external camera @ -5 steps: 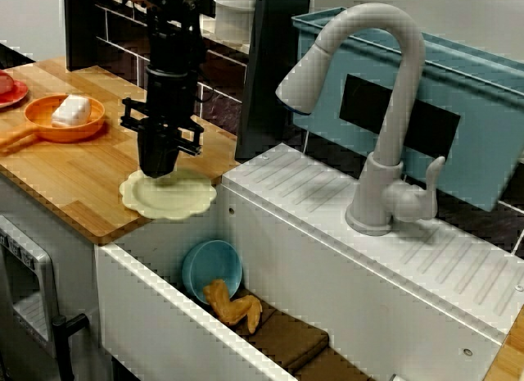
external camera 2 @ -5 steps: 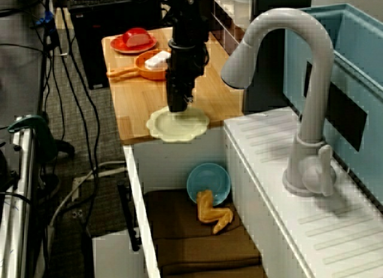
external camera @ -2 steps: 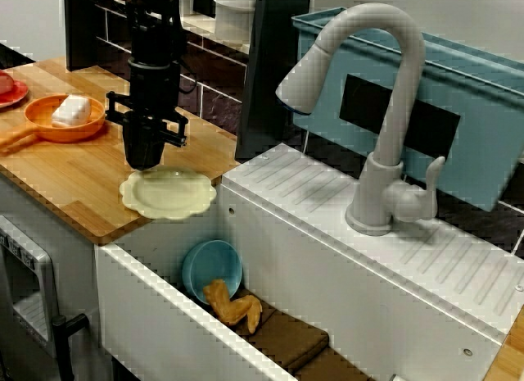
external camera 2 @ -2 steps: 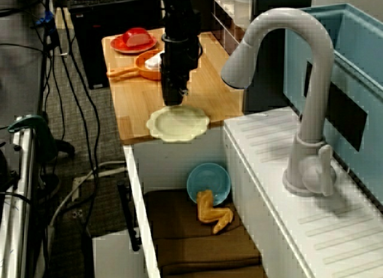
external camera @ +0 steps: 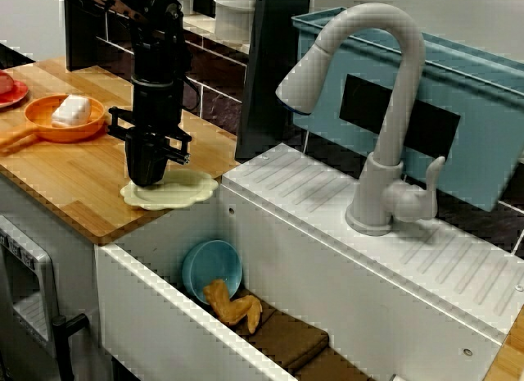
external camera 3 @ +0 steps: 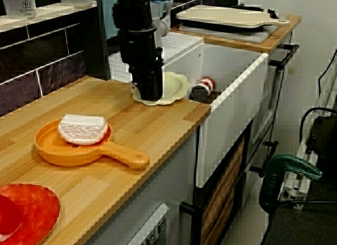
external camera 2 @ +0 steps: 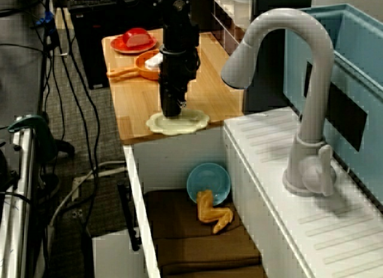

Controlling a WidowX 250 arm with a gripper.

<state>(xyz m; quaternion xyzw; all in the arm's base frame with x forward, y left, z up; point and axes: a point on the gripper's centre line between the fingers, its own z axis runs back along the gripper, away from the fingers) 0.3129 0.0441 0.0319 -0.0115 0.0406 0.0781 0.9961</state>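
Observation:
My black gripper (external camera: 147,183) stands upright, its tips down on the left rim of a cream scalloped plate (external camera: 188,188) near the edge of the wooden counter (external camera: 74,180). In the view from the side the gripper (external camera 2: 170,113) hides that rim of the plate (external camera 2: 192,119). From the counter-end view the gripper (external camera 3: 150,96) touches the plate (external camera 3: 176,86), which looks tilted, its sink side raised. The fingertips are hidden against the rim, so whether they clamp it does not show.
An orange pan (external camera: 49,133) with a white block (external camera: 71,110) sits to the left, a red plate (external camera 3: 31,208) beyond it. The sink (external camera: 164,332) holds a blue bowl (external camera: 211,266), a yellow toy (external camera: 233,306) and a can (external camera 3: 201,88). A grey faucet (external camera: 385,111) rises on the right.
The gripper rose and shifted left off the plate's middle, then came down onto its left rim. The plate now looks flatter in view, as if tipped.

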